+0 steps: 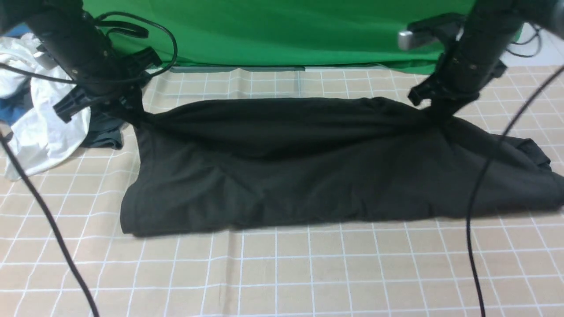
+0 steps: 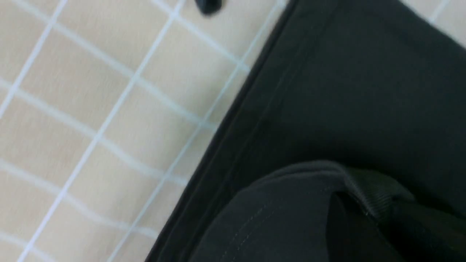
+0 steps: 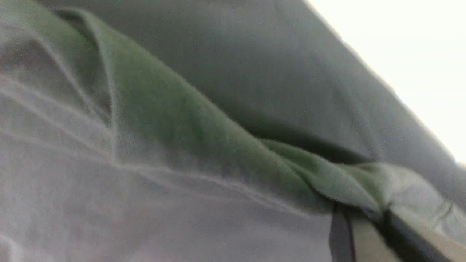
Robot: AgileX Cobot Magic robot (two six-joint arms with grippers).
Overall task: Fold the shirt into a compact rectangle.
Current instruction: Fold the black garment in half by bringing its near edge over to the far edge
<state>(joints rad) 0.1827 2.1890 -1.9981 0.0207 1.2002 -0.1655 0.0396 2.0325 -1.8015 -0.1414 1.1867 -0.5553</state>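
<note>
The black shirt [image 1: 282, 176] lies wide across the checked table, doubled over, with a bunched part at the right end [image 1: 528, 154]. Its far edge is lifted and stretched taut between my two grippers. My left gripper [image 1: 134, 115] is shut on the far-left corner, and my right gripper [image 1: 434, 113] is shut on the far-right part. The left wrist view shows the shirt [image 2: 346, 91] with a ribbed hem [image 2: 375, 196] gathered close to the camera; the fingers are lost in the dark. In the right wrist view the shirt [image 3: 182, 127] looks washed-out grey, pinched at the fingers [image 3: 367, 236]. Print and neck tag are hidden.
A heap of white clothing [image 1: 39, 110] and a dark grey garment [image 1: 103, 132] lie at the far left. A green backdrop [image 1: 282, 31] closes the back. Black cables [image 1: 480, 198] hang across the view on both sides. Bare checked table [image 1: 282, 273] extends in front of the shirt.
</note>
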